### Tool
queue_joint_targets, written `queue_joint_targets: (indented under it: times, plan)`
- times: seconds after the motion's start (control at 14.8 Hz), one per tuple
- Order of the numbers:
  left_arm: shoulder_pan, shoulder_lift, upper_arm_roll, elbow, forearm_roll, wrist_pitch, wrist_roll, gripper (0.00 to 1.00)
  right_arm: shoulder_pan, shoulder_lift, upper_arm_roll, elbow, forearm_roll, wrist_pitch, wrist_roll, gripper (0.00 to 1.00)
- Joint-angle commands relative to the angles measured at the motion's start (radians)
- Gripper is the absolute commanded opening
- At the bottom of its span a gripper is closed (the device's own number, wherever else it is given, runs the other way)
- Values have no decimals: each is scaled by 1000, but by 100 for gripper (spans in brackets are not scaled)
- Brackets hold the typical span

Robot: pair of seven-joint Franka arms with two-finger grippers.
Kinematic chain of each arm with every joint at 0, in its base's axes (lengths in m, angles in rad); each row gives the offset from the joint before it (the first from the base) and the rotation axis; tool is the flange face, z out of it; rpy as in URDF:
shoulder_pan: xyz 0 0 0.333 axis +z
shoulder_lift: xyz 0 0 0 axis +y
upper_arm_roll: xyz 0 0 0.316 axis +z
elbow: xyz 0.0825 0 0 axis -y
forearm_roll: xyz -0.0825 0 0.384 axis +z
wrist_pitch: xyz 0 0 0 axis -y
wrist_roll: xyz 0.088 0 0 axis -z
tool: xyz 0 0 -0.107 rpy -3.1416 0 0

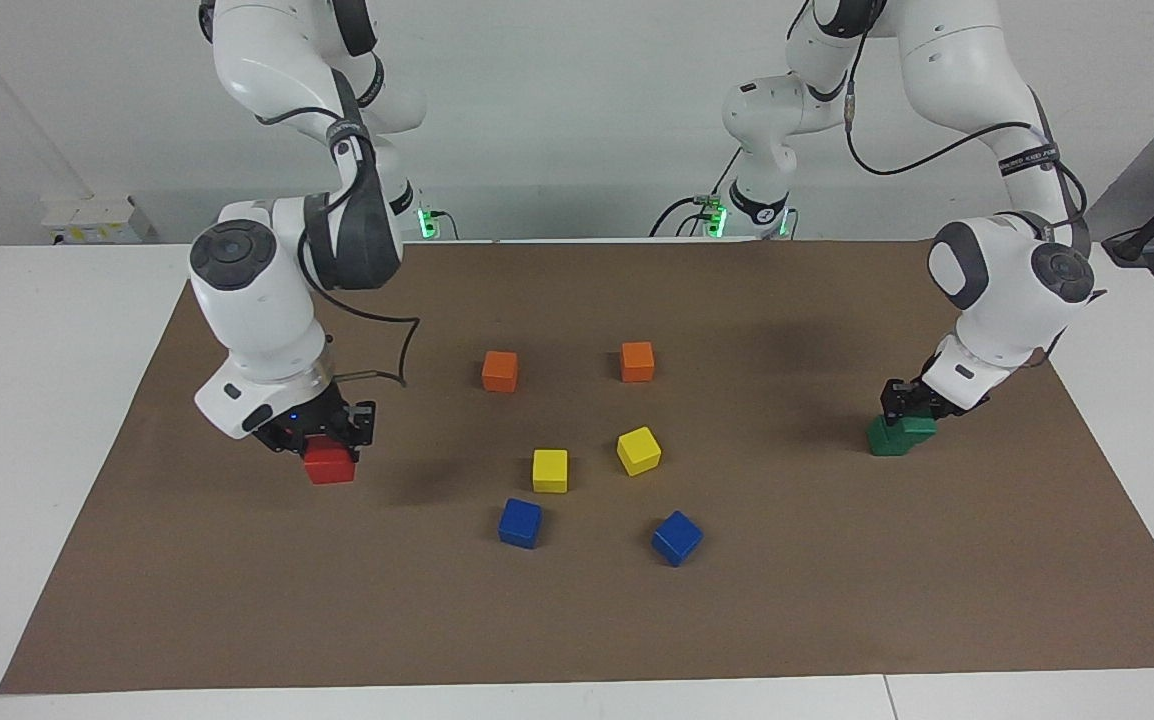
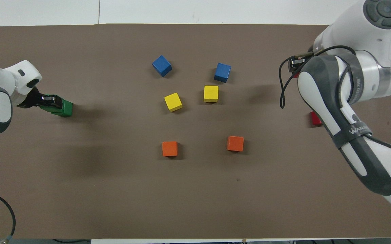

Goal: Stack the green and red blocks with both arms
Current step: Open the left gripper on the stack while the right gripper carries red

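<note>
My right gripper (image 1: 325, 440) is shut on a red block (image 1: 329, 465) and holds it well above the brown mat, toward the right arm's end of the table. The facing view hides the other red block; in the overhead view a sliver of that red block (image 2: 314, 118) shows beside the right arm. My left gripper (image 1: 909, 408) is shut on the upper green block (image 1: 919, 428). That block sits offset on the lower green block (image 1: 882, 441) near the left arm's end. From overhead, the left gripper (image 2: 48, 99) covers most of the upper green block (image 2: 52, 107) beside the lower green block (image 2: 66, 108).
Two orange cubes (image 1: 500, 371) (image 1: 637, 361), two yellow cubes (image 1: 550, 470) (image 1: 639, 450) and two blue cubes (image 1: 520, 522) (image 1: 677, 537) lie in the middle of the mat (image 1: 837, 600). My two arms' bases with green lights stand at the robots' end.
</note>
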Motion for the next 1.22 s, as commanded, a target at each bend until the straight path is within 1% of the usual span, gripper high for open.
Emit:
queue_joint_targets:
  times: [0.0,0.07,0.14,0.2,0.27,0.41,0.61,0.81,1.02,1.15]
  plan:
    - [7,-35,-2,-67,-14,46,10,100,-70,-73,12,-113,-18,21,-58,0]
    - [7,-35,-2,-67,-13,44,10,100,-84,-97,12,-151,-17,22,-64,0]
    - [9,-35,-2,-64,-13,43,11,100,-93,-131,12,-212,-15,53,-68,0]
    - [9,-35,-2,-59,-13,38,10,100,-109,-174,12,-299,-15,127,-73,0]
    - [9,-35,0,-53,-13,32,8,100,-124,-194,12,-352,-15,177,-96,0]
    - [6,-45,0,-30,-13,0,7,100,-152,-209,14,-391,-1,200,-119,0]
    - [-2,-81,0,24,-13,-104,5,100,-167,-241,14,-466,28,248,-122,0]
    - [9,-157,0,36,-13,-182,5,100,-166,-274,14,-555,28,327,-122,0]
    - [7,-219,-2,79,-13,-288,5,100,-167,-284,15,-584,48,341,-122,0]
    - [4,-277,0,78,-11,-341,5,100,-170,-290,14,-593,56,344,-122,0]
